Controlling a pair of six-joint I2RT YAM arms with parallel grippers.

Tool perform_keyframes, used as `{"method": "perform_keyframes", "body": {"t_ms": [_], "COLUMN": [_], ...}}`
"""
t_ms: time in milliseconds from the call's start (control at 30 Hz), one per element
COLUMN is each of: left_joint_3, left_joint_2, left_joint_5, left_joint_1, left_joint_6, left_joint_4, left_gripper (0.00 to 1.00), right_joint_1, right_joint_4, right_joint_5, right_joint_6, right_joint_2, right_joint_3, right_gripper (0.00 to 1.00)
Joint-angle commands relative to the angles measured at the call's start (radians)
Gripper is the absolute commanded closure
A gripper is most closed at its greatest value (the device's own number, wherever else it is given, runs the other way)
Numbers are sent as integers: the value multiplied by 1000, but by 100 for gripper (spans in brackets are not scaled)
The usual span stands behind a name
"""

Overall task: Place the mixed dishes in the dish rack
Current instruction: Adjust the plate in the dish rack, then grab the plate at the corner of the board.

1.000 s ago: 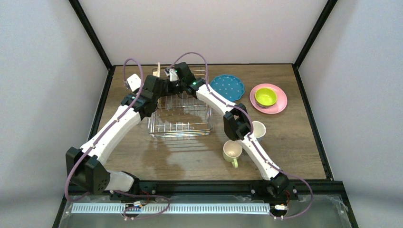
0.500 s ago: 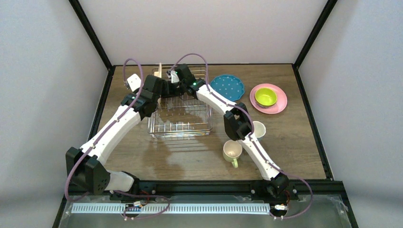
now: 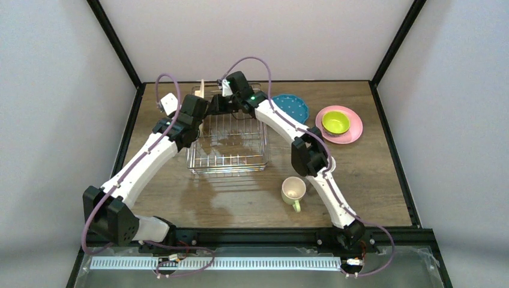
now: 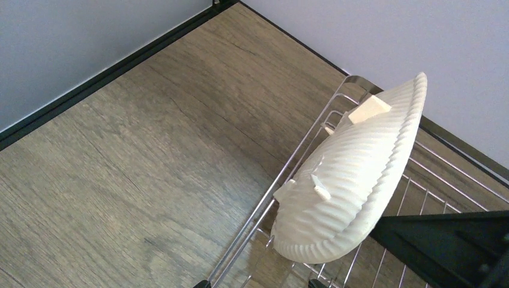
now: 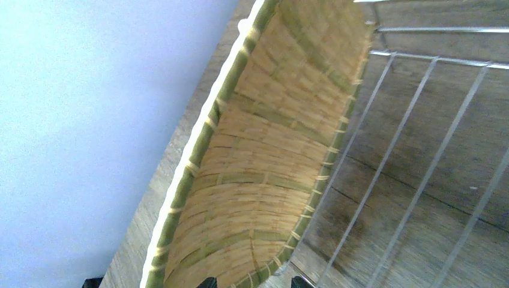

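Note:
The tan woven-look plate (image 3: 203, 90) stands on edge at the far left corner of the dish rack (image 3: 228, 157). Its ribbed cream underside (image 4: 354, 174) leans against the rack's rim wire in the left wrist view. My left gripper (image 4: 257, 283) hangs open just short of it, holding nothing. The woven inside (image 5: 270, 150) fills the right wrist view, and my right gripper (image 5: 253, 282) is open with the plate's lower rim just ahead of its fingertips. On the right lie the teal dotted plate (image 3: 291, 108), the pink plate (image 3: 354, 129) carrying the lime-inside bowl (image 3: 335, 122), and the yellow-green mug (image 3: 293, 190).
The right arm's elbow (image 3: 310, 157) covers the spot right of the rack where the light-blue mug stood. The rack's wire floor (image 5: 432, 156) is bare beside the plate. Black frame rails (image 3: 258, 81) border the table at the back.
My right arm swung up and to the right, a little away from the standing plate, and its elbow now hides the light-blue mug. Its jaws widened slightly. The left arm stayed put.

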Motion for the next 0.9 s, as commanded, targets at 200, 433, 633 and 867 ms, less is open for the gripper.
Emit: {"method": "perform_keyframes", "body": {"t_ms": [200,433,633,867], "left_joint_3": [20,24,28,24], "left_joint_2": [-8,-9,-19,-27], "left_joint_5": [58,91,128,178], "left_joint_1": [2,3,3,3], "left_joint_6": [29,57,69,70], "left_joint_4": [29,55,84,114], "left_gripper": [1,0,0,0], "right_joint_1": [-58,-99,-139,-210], "right_joint_4": [-89,-146,-203,-244], "right_joint_5": [141,264,424,542], "right_joint_6": [-73,-96,-98,-64], "right_joint_2": [-208,-336,-453,-569], "right_joint_3": [-163,-246,-312,-443], "right_gripper": [28,23,18,12]}}
